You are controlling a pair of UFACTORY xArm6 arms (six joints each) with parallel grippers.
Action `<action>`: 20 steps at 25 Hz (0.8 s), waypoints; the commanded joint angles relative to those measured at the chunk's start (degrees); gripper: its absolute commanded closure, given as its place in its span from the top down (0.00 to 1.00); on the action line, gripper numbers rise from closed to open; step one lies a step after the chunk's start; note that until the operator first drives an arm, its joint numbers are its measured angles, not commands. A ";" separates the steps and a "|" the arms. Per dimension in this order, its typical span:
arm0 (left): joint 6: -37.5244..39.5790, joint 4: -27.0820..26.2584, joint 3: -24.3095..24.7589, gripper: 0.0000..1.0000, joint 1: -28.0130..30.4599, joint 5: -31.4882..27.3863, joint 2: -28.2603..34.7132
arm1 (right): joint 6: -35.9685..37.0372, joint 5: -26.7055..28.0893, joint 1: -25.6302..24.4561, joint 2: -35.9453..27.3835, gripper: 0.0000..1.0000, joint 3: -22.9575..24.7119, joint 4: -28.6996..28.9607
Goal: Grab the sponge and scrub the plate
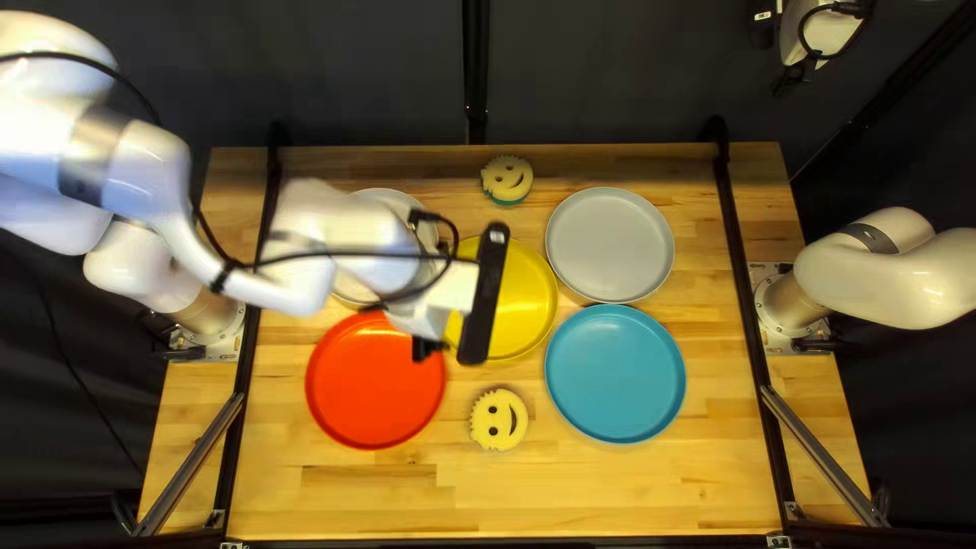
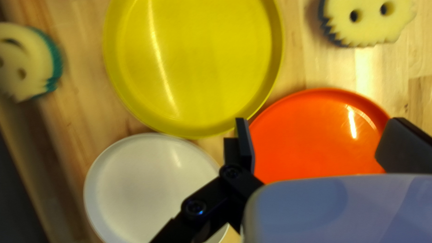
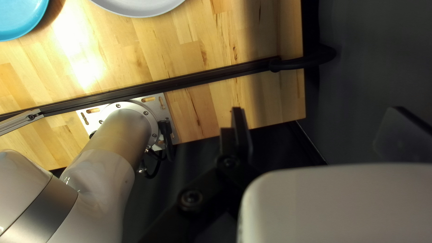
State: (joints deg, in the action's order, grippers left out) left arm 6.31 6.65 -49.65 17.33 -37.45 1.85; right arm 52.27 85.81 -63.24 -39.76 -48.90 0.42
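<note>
My left gripper [image 1: 425,349] hangs over the red plate's upper right side in the top left view. In the left wrist view the gripper [image 2: 317,139] stands open, nothing held, with the red plate [image 2: 315,135] beneath. One smiling yellow sponge [image 1: 499,419] lies between the red plate [image 1: 374,381] and blue plate [image 1: 615,373]; another, green-edged sponge [image 1: 506,178] lies near the far edge. The yellow plate [image 1: 524,300] is partly hidden by my left arm. My right gripper [image 1: 793,77] is raised beyond the far right corner; in the right wrist view the gripper [image 3: 319,132] is open and empty.
A grey plate [image 1: 610,244] lies right of the yellow plate. A white plate [image 2: 153,189] lies beside the red and yellow ones, largely under my left arm in the top left view. Black rails [image 1: 747,295] run along both table sides.
</note>
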 commanded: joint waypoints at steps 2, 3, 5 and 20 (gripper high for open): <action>0.02 0.01 -0.02 1.00 0.02 0.08 -0.06 | 0.00 0.00 0.00 0.00 1.00 0.00 0.00; 0.50 0.35 0.38 1.00 0.05 0.94 -0.34 | 0.00 0.00 0.00 0.00 1.00 0.00 0.00; 1.38 1.67 -1.01 1.00 0.68 2.08 -2.86 | 0.00 0.00 0.00 0.00 1.00 0.00 0.00; 11.13 8.85 -15.13 1.00 11.21 -2.97 -17.06 | 0.00 0.00 0.00 0.00 1.00 0.00 0.00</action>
State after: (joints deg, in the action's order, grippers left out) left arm 16.82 15.09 -65.54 28.33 -41.92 -14.46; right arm 52.27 85.81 -63.24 -39.76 -48.90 0.42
